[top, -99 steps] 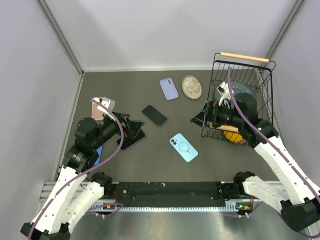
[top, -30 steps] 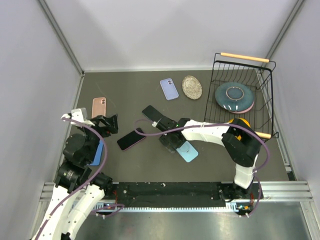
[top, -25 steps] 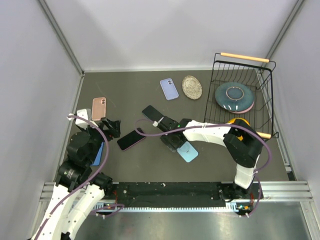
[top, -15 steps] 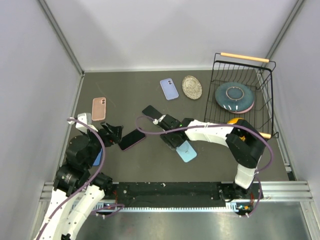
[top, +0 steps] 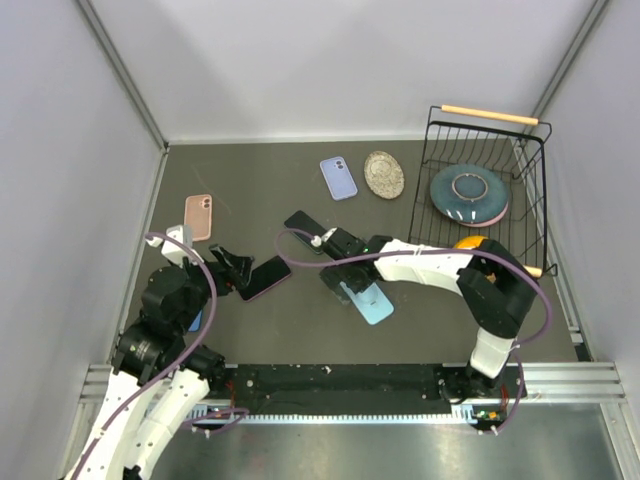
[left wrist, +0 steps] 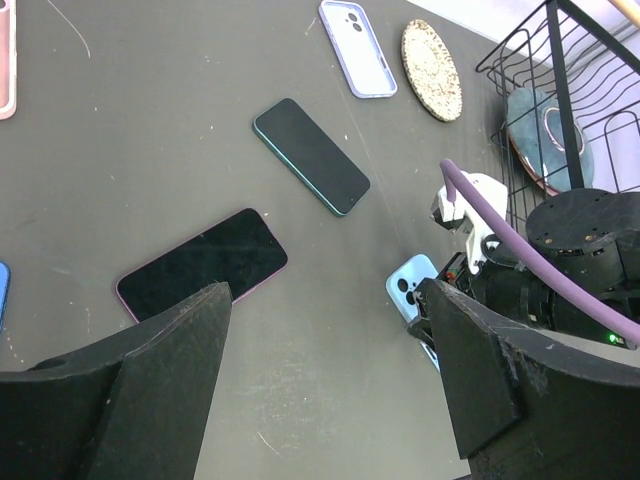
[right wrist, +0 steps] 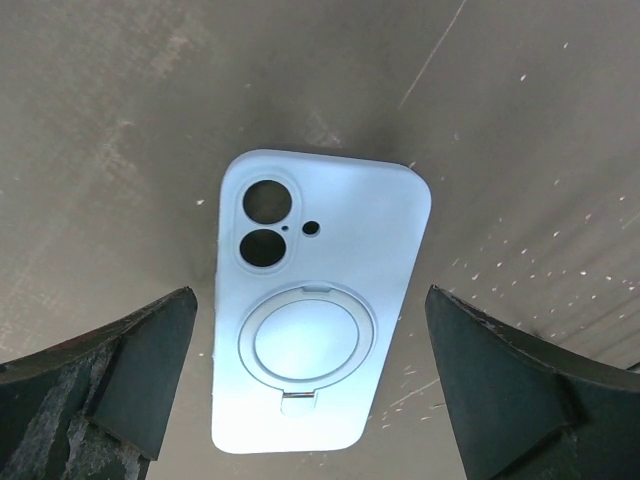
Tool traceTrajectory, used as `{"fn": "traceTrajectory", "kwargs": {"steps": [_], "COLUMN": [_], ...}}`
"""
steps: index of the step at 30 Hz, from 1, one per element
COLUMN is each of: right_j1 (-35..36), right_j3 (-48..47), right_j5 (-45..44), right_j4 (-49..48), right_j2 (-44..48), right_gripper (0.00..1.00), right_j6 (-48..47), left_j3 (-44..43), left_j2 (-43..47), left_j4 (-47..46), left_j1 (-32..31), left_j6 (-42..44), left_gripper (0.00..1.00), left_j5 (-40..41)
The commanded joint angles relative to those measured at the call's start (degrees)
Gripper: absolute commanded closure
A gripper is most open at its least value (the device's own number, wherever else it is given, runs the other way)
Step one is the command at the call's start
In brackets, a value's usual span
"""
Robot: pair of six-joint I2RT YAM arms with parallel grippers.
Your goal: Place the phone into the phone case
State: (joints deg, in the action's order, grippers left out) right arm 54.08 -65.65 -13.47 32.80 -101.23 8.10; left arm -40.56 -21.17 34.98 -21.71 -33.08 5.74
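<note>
Left gripper [left wrist: 325,300]: jaws spread wide, nothing between them; hovering at the 9 o'clock end of the pink-rimmed phone [left wrist: 203,263]; contact with it not visible.
Right gripper [right wrist: 310,295]: released, fingers [right wrist: 120,370] far apart; poised over the light-blue case [right wrist: 315,300], one finger on each long side, clear of both edges.
Pink-rimmed phone: screen up, flat on the table [top: 250,180], at 8 o'clock from the table's middle in the top view; lying aslant.
Teal-rimmed phone [top: 305,225]: screen up, flat, just at 1 o'clock from the pink-rimmed phone; apart from it; beside the right arm's wrist.
Light-blue case: back side up, camera holes and round ring showing; at 5 o'clock from the teal-rimmed phone, near the table's middle; empty of any phone as far as visible.
Lavender case [top: 338,178]: flat, at 12 o'clock on the table, well apart from both grippers.
Woven coaster [top: 384,173]: just at 3 o'clock of the lavender case.
Pink case [top: 198,216]: at 9 o'clock, near the left wall.
Wire basket [top: 530,130]: at 2 o'clock; blue plate [top: 468,194] inside.
</note>
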Motion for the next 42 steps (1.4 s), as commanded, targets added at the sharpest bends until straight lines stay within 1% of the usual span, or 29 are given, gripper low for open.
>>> {"fn": "traceTrajectory", "kwargs": {"steps": [1, 9, 12, 15, 16, 19, 23, 26, 27, 30, 33, 34, 37, 38, 42], "right_j1": [-1.5, -2.4, -2.7, -2.8, -2.8, -2.8, -2.8, -2.7, -2.8, -2.8, -2.8, -2.8, -2.7, -2.7, -2.0], "right_j3": [0.3, 0.7, 1.0, 1.0, 1.1, 1.0, 0.9, 0.9, 1.0, 2.1, 3.9, 4.5, 6.8, 7.8, 9.6], "right_j5": [0.2, 5.0, 6.0, 6.7, 7.1, 9.3, 12.7, 14.8, 15.3, 17.4, 21.4, 24.3, 29.7, 30.8, 34.9], "right_j4": [0.3, 0.2, -0.2, -0.6, -0.9, -0.9, -2.3, -3.2, -4.2, -6.7, -10.5, -11.8, -16.2, -17.1, -20.6], "right_j2": [0.9, -2.5, -2.7, -2.5, -2.2, -0.3, 4.4, 7.2, 7.8, 10.8, 14.1, 15.0, 18.3, 19.7, 22.0], "right_gripper": [0.01, 0.02, 0.08, 0.18, 0.25, 0.32, 0.34, 0.35, 0.36, 0.36, 0.37, 0.37, 0.36, 0.36, 0.35], "right_j6": [-0.5, -1.1, -0.9, -0.9, -0.9, -0.5, 0.6, 1.5, 1.7, 3.1, 5.0, 6.0, 8.2, 8.6, 9.6], "left_j3": [-1.0, -0.6, 0.0, 0.1, 0.2, 0.4, 1.5, 3.0, 3.5, 4.4, 6.4, 7.1, 9.3, 10.1, 11.5], "left_j2": [-1.3, -1.9, -2.5, -3.4, -3.7, -3.8, -2.7, -3.1, -3.5, -6.2, -8.6, -9.8, -12.1, -12.8, -15.7], "left_j4": [-1.2, -1.6, -2.0, -2.0, -2.0, -1.9, -2.4, -4.7, -5.3, -6.5, -9.1, -10.4, -15.8, -18.0, -21.2], "left_j1": [0.3, 0.4, 0.4, 0.3, 0.4, 0.3, 0.3, 0.3, 0.3, 0.4, 0.3, 0.4, 0.4, 0.4, 0.3], "left_j6": [0.2, -0.2, -0.7, -1.2, -1.4, -2.7, -4.8, -5.5, -5.7, -6.8, -8.4, -8.9, -11.5, -12.6, -15.3], "left_gripper": [0.15, 0.14, 0.14, 0.15, 0.15, 0.16, 0.16, 0.16, 0.16, 0.16, 0.16, 0.16, 0.16, 0.16, 0.16], "left_j5": [-1.1, -1.5, -2.0, -2.6, -2.9, -3.4, -5.5, -9.8, -12.6, -16.4, -19.4, -21.9, -27.2, -27.8, -28.7]}}
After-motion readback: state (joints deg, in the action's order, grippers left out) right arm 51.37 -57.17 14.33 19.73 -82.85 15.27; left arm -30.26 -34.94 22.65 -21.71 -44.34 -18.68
